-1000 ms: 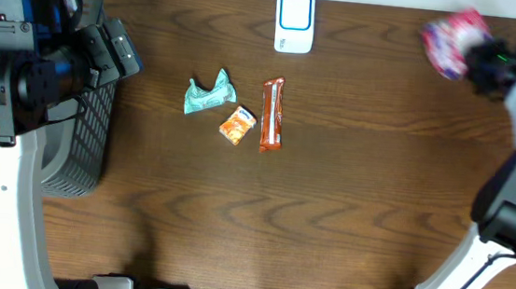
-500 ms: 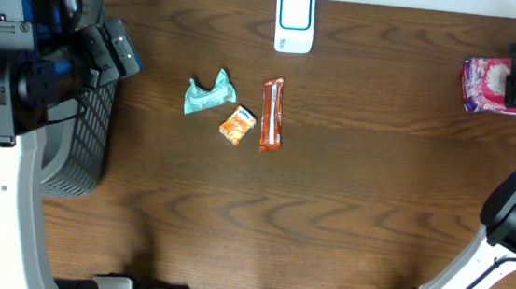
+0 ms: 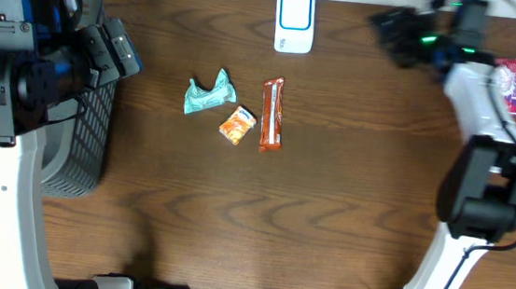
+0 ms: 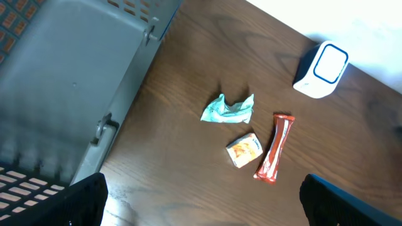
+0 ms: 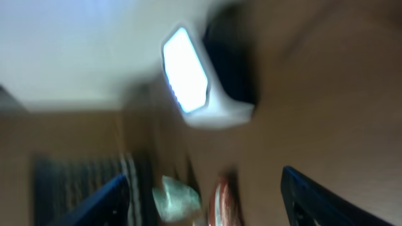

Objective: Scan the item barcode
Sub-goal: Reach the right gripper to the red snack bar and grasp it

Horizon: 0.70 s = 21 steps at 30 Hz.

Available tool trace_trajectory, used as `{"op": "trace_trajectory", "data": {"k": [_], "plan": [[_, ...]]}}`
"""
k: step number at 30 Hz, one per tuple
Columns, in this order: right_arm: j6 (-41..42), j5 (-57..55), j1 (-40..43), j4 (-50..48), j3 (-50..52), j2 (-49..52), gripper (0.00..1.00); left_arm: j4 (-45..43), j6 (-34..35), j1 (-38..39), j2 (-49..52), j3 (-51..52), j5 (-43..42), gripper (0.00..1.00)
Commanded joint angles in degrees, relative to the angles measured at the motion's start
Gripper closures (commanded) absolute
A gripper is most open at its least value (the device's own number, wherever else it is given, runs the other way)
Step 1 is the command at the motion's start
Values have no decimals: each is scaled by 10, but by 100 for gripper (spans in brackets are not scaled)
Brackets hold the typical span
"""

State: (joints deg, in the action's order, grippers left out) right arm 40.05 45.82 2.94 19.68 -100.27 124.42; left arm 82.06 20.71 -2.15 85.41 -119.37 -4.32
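The right claw (image 3: 387, 27) hangs over the far edge of the table (image 3: 347, 199). Its fingers (image 5: 107, 201) stand apart with nothing between them. The wrist view is badly smeared, so the gap seems wide rather than plainly so. The white scanner (image 3: 294, 21), with its blue-rimmed face, sits just ahead of that claw's tips and apart from them. The pink packet (image 3: 513, 85) lies on the table well behind the claw, beside the right forearm and out of any grip. The left claw (image 3: 119, 48) is spread wide and empty beside the basket (image 3: 84, 148). Out ahead of it lie a teal wrapper (image 4: 228, 108), a small orange packet (image 4: 244, 150) and a red bar (image 4: 276, 147), close together.
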Motion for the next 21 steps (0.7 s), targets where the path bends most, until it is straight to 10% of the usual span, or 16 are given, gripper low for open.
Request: {"op": "trace_trajectory", "data": {"k": [1,10,21], "plan": [[-106,-46,-84,90,4,-21,28,0,-7,-2,2,3,5,2],[-114,-424,-273,201,14,-21,23,0,-7,-2,2,3,5,2],[-129,-386,-293,193,41,-3,27,0,-7,-2,2,3,5,2]]}}
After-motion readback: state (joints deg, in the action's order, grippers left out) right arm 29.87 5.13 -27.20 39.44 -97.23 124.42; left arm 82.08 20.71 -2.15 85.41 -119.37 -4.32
